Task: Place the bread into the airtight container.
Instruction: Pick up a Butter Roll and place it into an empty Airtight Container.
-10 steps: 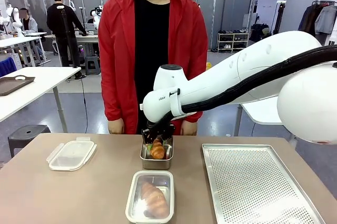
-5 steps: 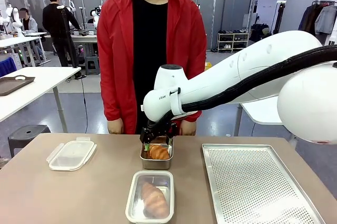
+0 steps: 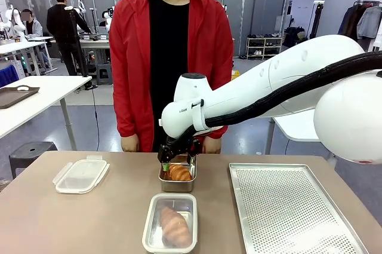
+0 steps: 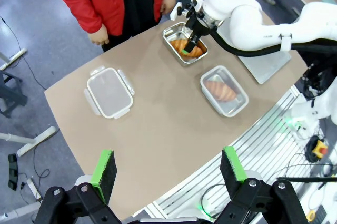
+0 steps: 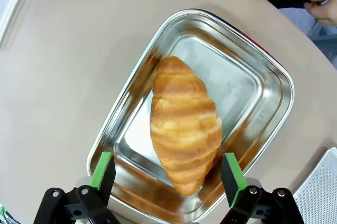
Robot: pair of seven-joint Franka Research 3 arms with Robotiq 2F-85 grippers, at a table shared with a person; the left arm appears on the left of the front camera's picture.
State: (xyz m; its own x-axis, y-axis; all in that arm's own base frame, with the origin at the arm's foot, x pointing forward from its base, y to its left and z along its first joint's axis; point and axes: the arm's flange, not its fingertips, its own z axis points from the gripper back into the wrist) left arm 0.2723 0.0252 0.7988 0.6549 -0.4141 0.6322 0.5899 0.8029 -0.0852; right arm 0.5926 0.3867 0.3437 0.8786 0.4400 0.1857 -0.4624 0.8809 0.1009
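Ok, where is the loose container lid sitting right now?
In the front view the lid lies flat on the table's left side, well left of the steel tray holding a croissant, apart from both containers.

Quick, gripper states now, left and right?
Left gripper: open, holding nothing.
Right gripper: open, empty, above the golden-brown croissant in the rectangular steel tray.

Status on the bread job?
Done: one croissant lies in the near container. In hand: nothing; right gripper hangs open over the second croissant in the steel tray. Left: grasp it; the lid is off.
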